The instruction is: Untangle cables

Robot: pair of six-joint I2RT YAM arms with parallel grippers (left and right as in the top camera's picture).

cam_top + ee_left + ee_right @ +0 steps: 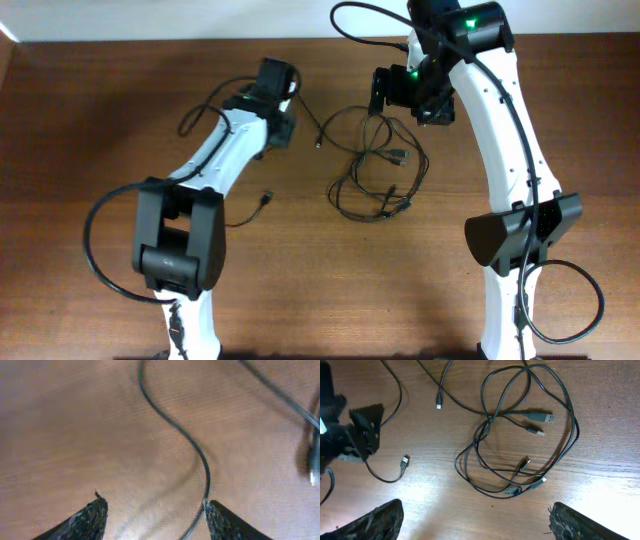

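Observation:
Several thin black cables (375, 165) lie in a loose tangle on the table right of centre, and their plugs show in the right wrist view (520, 435). A separate thin cable (305, 118) runs past my left gripper (280, 120) to a small plug (319, 143). In the left wrist view this cable (200, 455) snakes down between the open fingers (155, 510), close to the right finger. My right gripper (410, 100) hovers above the tangle's far edge, and its fingers (477, 517) are open and empty.
Another loose cable end with a plug (268, 197) lies beside the left arm, also seen in the right wrist view (405, 462). A plug (313, 465) shows at the right edge of the left wrist view. The wooden table (80, 120) reaches the white wall at the back.

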